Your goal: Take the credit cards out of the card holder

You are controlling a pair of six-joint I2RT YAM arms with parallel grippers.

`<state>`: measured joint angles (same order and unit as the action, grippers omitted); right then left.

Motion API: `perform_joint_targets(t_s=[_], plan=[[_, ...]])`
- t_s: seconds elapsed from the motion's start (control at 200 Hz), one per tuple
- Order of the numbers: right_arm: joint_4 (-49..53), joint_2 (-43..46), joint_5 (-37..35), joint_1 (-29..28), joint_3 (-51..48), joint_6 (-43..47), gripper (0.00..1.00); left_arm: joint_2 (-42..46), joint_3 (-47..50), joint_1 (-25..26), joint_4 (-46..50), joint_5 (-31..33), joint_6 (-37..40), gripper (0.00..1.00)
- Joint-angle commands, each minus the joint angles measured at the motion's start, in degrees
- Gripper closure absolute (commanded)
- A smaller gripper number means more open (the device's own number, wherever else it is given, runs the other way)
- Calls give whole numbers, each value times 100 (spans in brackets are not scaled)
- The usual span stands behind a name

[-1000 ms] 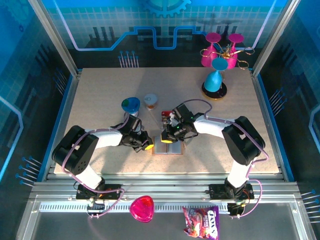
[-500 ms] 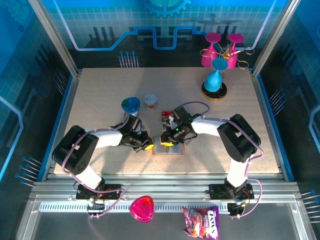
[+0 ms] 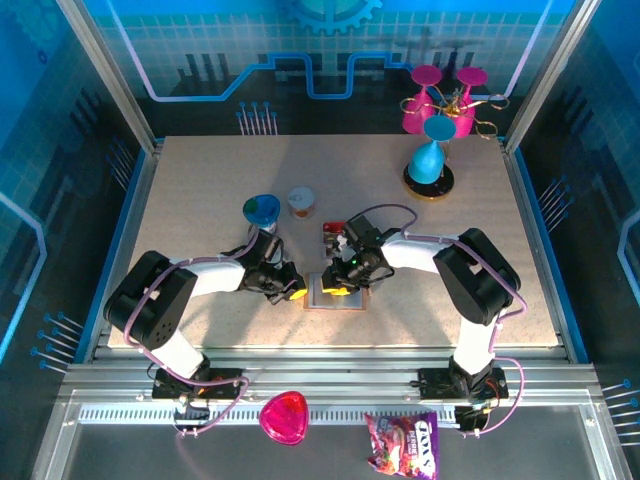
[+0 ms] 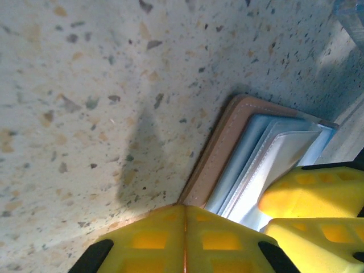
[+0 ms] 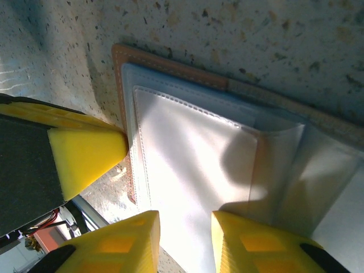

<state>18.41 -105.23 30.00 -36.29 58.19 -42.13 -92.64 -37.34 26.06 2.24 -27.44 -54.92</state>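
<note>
Speckled beige tabletop [image 3: 200,200]: tan leather bifold card holder w/ blue-grey lining [image 5: 187,153] lies open btwn both grippers. L gripper [image 4: 185,219] pressed together, holder's edge touching its tips. R gripper [image 5: 185,222] slightly spread, clear sleeve [image 5: 193,187] directly beneath.

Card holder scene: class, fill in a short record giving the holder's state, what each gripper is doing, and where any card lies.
card holder: lies open on the table, clear sleeves facing up
left gripper: shut, tips against the holder's edge
right gripper: open, fingers apart over the clear sleeves, holding nothing
dark red card: on the table just beyond the holder
</note>
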Motion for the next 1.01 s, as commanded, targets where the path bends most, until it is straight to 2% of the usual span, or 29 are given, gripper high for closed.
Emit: perform_joint_targets(t_s=[0.0,0.31,0.52,0.695,1.0], plan=[[168,178,-179,73,-120,40,70,-97,-46,21,334,94,149,93],[-1026,197,333,228,-720,-313,71,-32,-79,18,372,131,121,91],[-1839,147,651,326,-1132,-620,72,652,-171,21,495,340,48,85],[-1955,168,702,355,-1234,-633,72,815,-316,48,402,172,-47,79],[-2116,182,753,377,-1364,-687,72,291,-538,302,185,-154,-126,69]])
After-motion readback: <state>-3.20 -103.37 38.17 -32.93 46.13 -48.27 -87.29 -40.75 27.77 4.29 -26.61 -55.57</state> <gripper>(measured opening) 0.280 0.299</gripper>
